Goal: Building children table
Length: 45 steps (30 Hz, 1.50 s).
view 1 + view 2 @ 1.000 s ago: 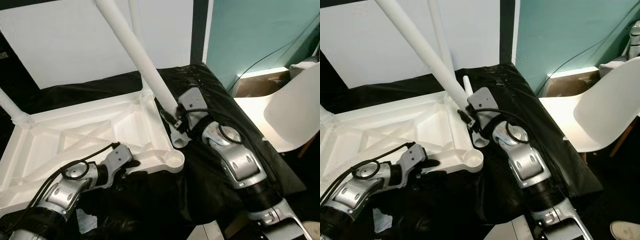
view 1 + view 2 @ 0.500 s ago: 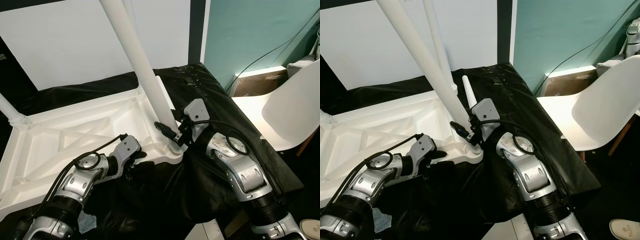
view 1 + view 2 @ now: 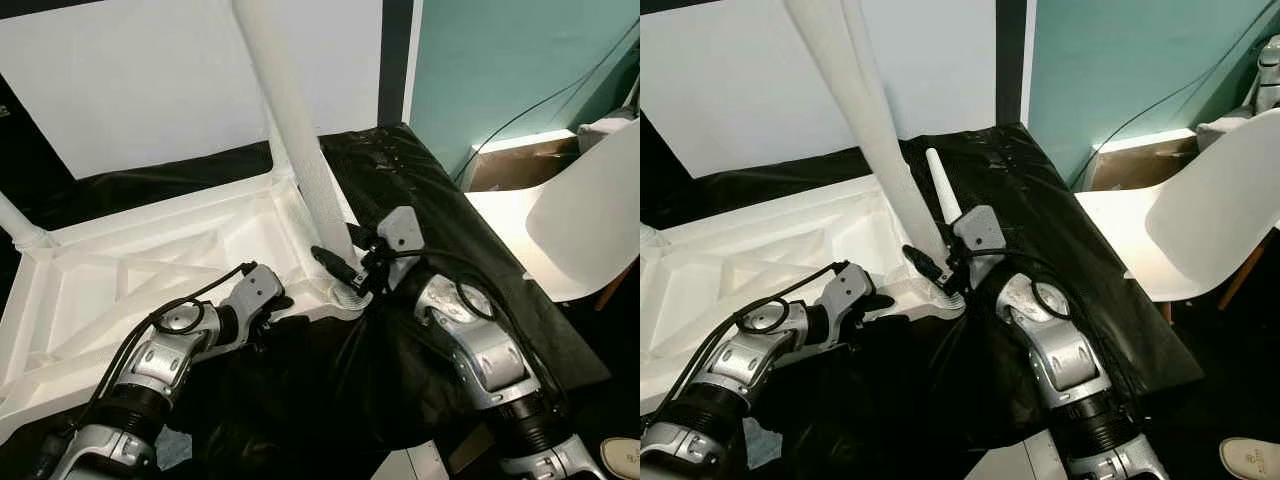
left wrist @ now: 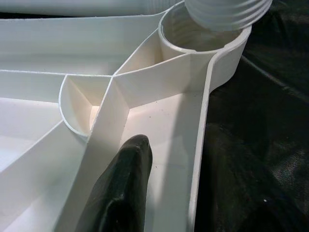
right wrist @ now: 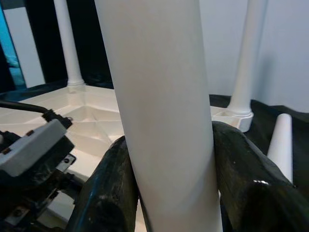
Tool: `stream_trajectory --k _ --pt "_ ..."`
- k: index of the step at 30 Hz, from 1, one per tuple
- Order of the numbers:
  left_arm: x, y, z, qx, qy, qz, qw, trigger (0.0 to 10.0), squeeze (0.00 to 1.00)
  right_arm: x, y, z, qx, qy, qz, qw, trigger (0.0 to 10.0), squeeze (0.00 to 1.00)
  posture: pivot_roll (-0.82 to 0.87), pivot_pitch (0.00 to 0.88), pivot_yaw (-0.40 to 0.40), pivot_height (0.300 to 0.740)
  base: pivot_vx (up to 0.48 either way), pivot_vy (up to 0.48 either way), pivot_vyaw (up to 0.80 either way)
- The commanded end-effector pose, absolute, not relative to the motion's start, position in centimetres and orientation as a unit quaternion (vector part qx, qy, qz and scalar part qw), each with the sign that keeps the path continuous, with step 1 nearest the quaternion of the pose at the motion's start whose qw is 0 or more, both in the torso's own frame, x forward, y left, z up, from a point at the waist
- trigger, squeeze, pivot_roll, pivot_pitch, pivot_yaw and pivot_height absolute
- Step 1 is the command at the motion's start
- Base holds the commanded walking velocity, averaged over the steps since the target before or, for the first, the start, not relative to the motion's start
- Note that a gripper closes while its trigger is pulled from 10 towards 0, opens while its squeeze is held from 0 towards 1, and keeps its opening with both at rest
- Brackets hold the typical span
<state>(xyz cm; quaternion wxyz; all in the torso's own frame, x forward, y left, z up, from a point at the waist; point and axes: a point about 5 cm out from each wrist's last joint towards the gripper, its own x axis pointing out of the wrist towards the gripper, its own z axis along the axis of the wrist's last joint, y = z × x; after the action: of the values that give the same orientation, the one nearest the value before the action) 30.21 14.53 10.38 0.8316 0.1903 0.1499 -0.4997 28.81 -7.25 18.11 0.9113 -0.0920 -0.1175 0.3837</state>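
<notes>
Both fingers [image 5: 241,179] of right end effector [image 5: 169,193] clamp table leg [image 5: 159,96].

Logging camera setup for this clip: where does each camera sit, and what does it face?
Left and right eye views: head, looking down at the upturned tabletop; both arms show.
Left wrist view: along the left gripper at the corner socket.
Right wrist view: along the right gripper, fingers around the leg.
Shared: leg's threaded end at the socket, in the eye and left wrist views.

Leg [image 3: 300,140] above tabletop [image 3: 120,290] corner socket [image 4: 203,41]
</notes>
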Motion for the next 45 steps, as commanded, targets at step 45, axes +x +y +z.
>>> stream_trajectory --k 45 --pt "30.7 15.8 9.8 0.199 0.129 -0.353 0.905 10.0 0.0 29.9 -7.9 15.5 -0.118 -0.132 0.342 0.923 10.0 0.0 -0.05 0.0 0.074 0.74 0.0 0.0 0.0"
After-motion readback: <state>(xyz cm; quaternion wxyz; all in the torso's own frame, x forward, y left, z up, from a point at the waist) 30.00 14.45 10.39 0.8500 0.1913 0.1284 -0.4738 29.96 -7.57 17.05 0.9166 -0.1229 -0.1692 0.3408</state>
